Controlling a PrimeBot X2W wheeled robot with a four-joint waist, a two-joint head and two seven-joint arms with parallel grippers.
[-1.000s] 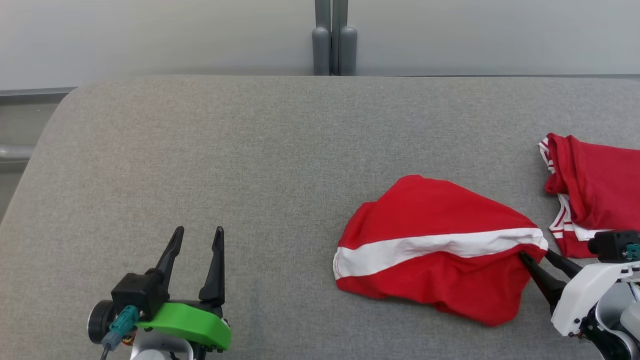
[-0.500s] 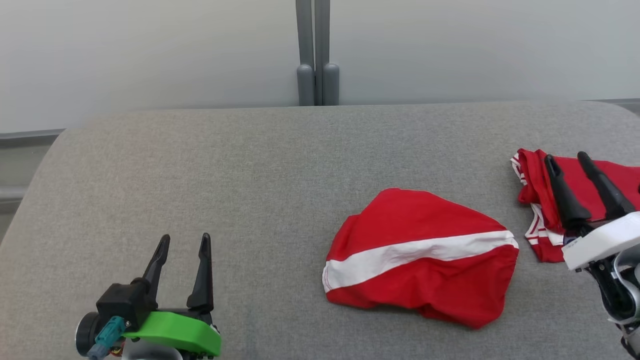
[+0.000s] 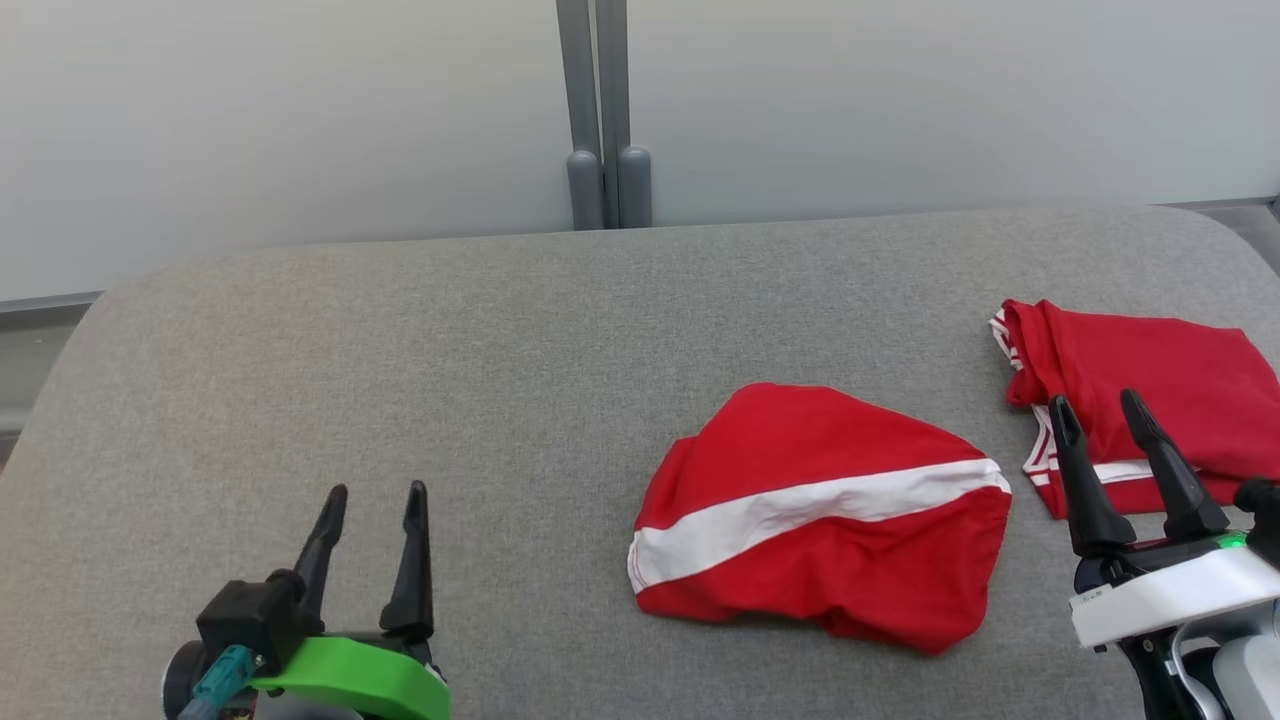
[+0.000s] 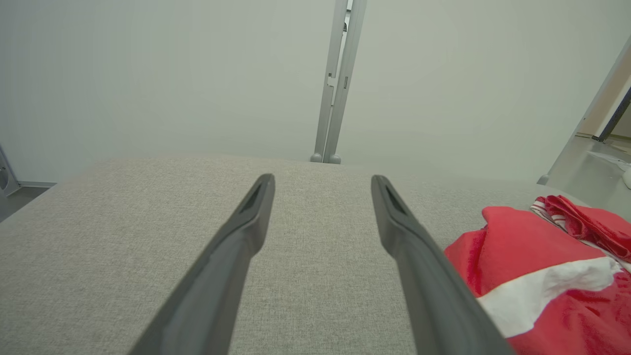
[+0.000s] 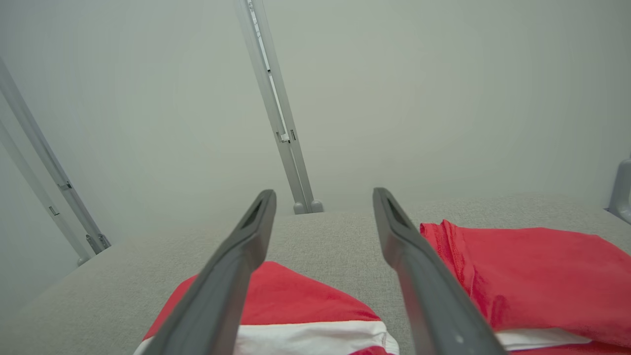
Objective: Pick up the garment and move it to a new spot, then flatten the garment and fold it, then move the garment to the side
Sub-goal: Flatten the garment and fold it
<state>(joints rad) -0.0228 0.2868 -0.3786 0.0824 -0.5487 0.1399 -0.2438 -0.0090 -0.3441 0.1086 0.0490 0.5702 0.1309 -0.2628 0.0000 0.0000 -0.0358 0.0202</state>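
Lying on grey surface (image 3: 400, 350): two red garments (image 3: 820, 520) (image 3: 1150, 380).

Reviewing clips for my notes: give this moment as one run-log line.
left gripper: open, empty | right gripper: open, empty | striped red garment: crumpled, centre-right, not held | second red garment: lying far right

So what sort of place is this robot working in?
Likely a lab or test bay, not a home: a grey fabric-covered table, bare pale partition panels joined by a grey metal post, and a red white-banded garment beside a folded red garment.
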